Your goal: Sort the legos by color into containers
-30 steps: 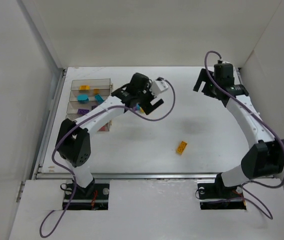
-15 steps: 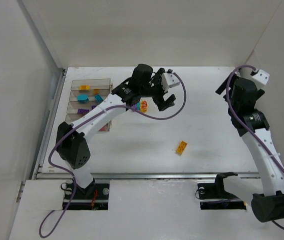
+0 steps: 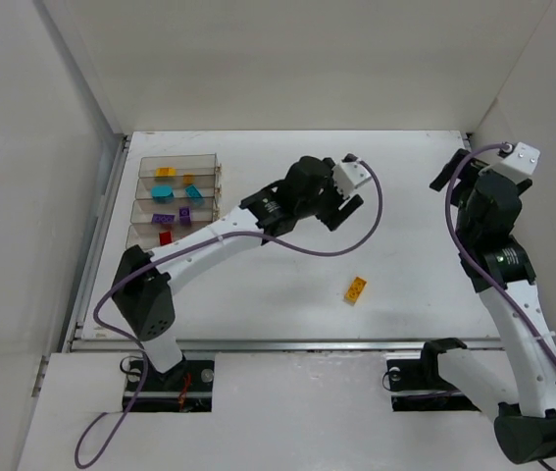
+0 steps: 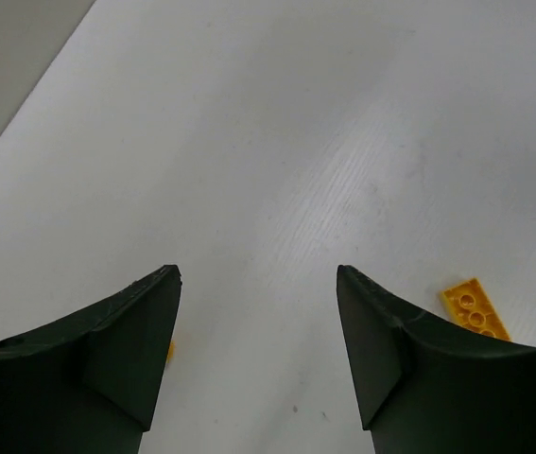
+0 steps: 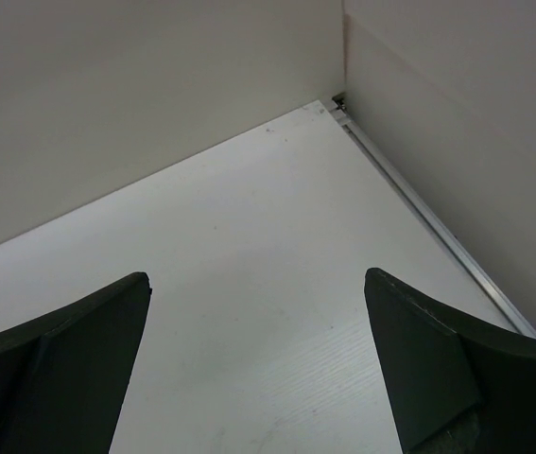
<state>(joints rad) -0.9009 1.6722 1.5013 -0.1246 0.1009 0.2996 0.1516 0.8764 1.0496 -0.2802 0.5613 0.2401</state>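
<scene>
Four clear containers (image 3: 181,157) stand joined in one block at the far left of the table (image 3: 287,265) in the top view. They hold sorted legos (image 3: 164,190): orange toward the far end, cyan next, then purple, and red nearest. One yellow-orange lego (image 3: 356,289) lies loose on the open table, well apart from the bins. The left gripper (image 3: 339,214) hangs over mid-table beyond it, and the right gripper (image 3: 446,177) is raised near the far right corner. In the left wrist view the left gripper (image 4: 257,276) is released, its jaws parted with only bare table between them. The yellow-orange lego (image 4: 474,308) shows beside one finger, partly hidden, and an orange sliver I cannot identify shows by the other. In the right wrist view the right gripper (image 5: 256,277) is spread wide and empty, facing the wall (image 5: 135,104) corner and an edge rail (image 5: 438,227).
</scene>
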